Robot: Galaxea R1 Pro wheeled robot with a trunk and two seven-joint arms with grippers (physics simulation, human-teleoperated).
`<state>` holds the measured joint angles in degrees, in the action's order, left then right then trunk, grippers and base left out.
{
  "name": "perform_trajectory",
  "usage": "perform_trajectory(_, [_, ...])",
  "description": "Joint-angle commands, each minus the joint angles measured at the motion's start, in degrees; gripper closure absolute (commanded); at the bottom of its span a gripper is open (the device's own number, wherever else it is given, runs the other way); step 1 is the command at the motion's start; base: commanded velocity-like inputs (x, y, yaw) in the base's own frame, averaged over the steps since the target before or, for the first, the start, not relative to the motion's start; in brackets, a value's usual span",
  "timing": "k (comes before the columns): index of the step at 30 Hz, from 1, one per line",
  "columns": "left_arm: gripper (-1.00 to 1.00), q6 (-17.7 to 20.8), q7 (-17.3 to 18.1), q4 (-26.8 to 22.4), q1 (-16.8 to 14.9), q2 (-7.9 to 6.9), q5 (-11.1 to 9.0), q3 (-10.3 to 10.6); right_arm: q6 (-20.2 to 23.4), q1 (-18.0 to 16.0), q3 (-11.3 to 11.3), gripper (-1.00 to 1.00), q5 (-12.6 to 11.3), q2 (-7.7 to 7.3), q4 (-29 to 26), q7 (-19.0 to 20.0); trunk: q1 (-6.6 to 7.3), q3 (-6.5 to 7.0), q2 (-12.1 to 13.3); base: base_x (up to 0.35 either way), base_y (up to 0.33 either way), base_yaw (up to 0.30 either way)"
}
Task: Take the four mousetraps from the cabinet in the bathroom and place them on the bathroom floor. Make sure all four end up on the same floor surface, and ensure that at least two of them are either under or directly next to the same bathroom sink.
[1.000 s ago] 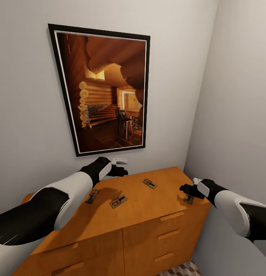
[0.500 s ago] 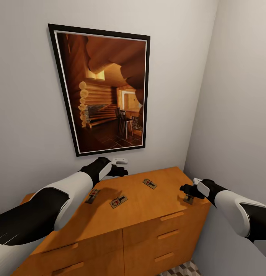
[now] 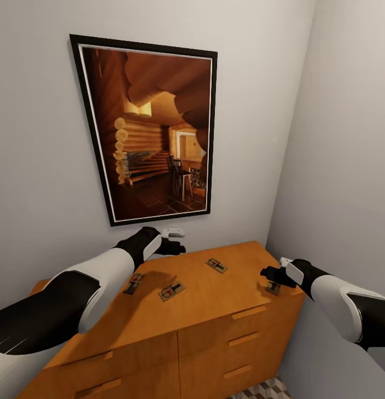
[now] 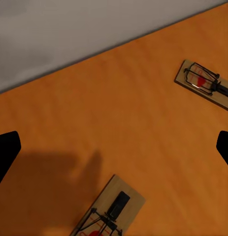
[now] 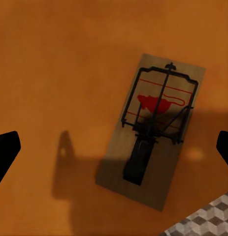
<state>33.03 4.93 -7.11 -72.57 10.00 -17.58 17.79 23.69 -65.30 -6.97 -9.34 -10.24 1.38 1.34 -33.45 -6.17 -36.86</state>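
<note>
Both arms extended over cabinet (image 3: 214, 310), left pincer (image 3: 173, 246) wide, right pincer (image 3: 268, 273) wide above edge mousetrap (image 5: 150, 130), empty.

cabinet (image 4: 118, 123) orange top | two mousetraps (image 4: 203, 83) (image 4: 110, 212) well apart | fingers (image 4: 5, 152) spread wide above

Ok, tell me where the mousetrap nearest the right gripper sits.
In the head view, that mousetrap lies flat at the cabinet's front right corner, just below the open right gripper.
</note>
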Motion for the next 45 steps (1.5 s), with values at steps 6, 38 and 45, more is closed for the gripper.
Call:
perform_trajectory(6, [-1.0,0.25,0.02,-0.01,-0.1,0.0,-0.28,0.4,0.09,-0.09,-0.33,-1.0,-0.02,-0.04,0.12,0.07,-0.02,-0.11,-0.1,0.0,0.0,0.0])
perform_trajectory(38, [-1.0,0.28,-0.21,-0.01,-0.08,0.0,-0.26,0.4,0.04,-0.09,-0.33,-1.0,0.03,-0.06,0.12,0.07,-3.1,-2.62,-5.71,0.0,0.0,0.0])
perform_trajectory(45, [-1.0,0.28,-0.19,-0.03,-0.09,0.0,-0.26,0.4,0.04,-0.09,-0.33,-1.0,0.03,-0.15,0.12,0.07,-3.1,-2.62,-5.71,0.0,0.0,0.0])
